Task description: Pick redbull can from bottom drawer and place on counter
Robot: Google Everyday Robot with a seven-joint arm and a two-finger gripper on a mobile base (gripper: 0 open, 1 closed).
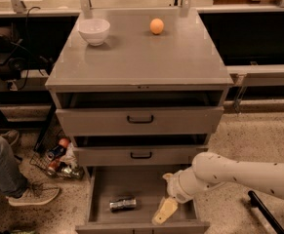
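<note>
The redbull can (122,203) lies on its side on the floor of the open bottom drawer (96,193), left of centre. My gripper (164,212) hangs inside the drawer on the right, a little to the right of the can and apart from it. The white arm (239,173) comes in from the right. The counter (141,52) is the grey slab on top of the cabinet.
A white bowl (94,30) and an orange ball (156,26) sit at the back of the counter. Two upper drawers (140,119) with black handles stand slightly open. A wire basket of cans and bottles (58,159) and a person's leg (5,172) are on the floor at left.
</note>
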